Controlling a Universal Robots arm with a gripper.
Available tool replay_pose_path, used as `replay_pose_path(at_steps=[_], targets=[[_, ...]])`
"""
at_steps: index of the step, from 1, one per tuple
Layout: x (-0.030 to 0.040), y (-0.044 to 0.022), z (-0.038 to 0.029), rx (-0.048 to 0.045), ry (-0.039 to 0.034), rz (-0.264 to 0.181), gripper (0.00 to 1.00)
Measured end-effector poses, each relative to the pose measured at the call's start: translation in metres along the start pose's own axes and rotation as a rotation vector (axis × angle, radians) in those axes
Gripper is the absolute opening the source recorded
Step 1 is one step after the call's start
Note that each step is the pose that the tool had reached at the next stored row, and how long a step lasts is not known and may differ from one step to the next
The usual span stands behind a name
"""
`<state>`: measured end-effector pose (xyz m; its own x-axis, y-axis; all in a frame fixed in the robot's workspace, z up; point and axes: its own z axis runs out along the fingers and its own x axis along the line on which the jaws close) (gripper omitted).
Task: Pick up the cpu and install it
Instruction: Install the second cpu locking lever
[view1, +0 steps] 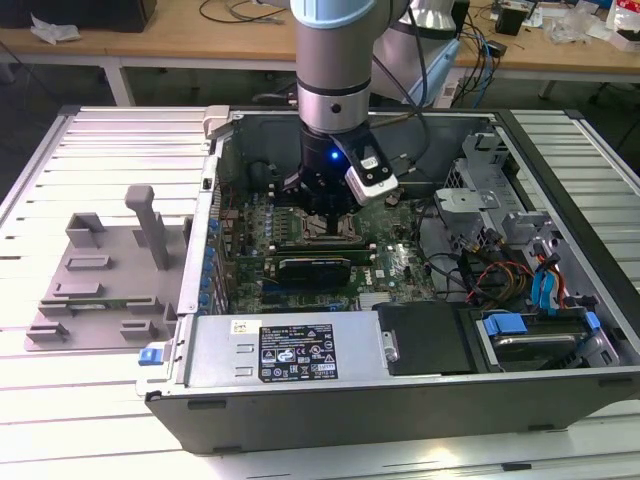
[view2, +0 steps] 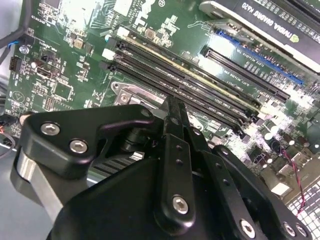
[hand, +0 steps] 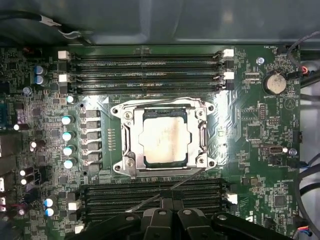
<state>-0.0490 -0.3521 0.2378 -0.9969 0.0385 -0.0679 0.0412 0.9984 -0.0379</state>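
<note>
We judge the install step nearly done: the cpu (hand: 165, 137) lies in the motherboard (hand: 260, 130) socket frame (hand: 162, 172), our hand (view1: 322, 205) hovers just above, gripper shut and empty, so latching remains.

Exterior view: even overhead room light, soft shadows inside the case (view1: 560, 330), blue LED glow on the arm (view1: 331, 154). First wrist view: sharp, glare on the cpu (hand: 165, 136), dark toward 12 o'clock. Second wrist view: gripper (view2: 172, 107) sharp up close, glare at 3 o'clock.
</note>
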Motion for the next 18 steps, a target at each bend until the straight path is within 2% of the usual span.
replay_pose_path(at_steps=[2,3,5,8,15,18], targets=[[0.0001,-0.0001,0.0,0.0001,0.0001,0.0,0.11],[-0.0001,-0.0002,0.0,0.0008,0.0186,-0.001,0.11],[-0.0001,-0.0001,0.0001,0.0005,0.0185,-0.001,0.11],[0.0083,-0.0013,0.0011,-0.0021,0.0184,-0.005,0.11],[0.0115,-0.0021,0.0045,-0.0056,0.0185,-0.006,0.11],[0.0149,-0.0023,0.0108,-0.0065,0.0185,-0.015,0.11]])
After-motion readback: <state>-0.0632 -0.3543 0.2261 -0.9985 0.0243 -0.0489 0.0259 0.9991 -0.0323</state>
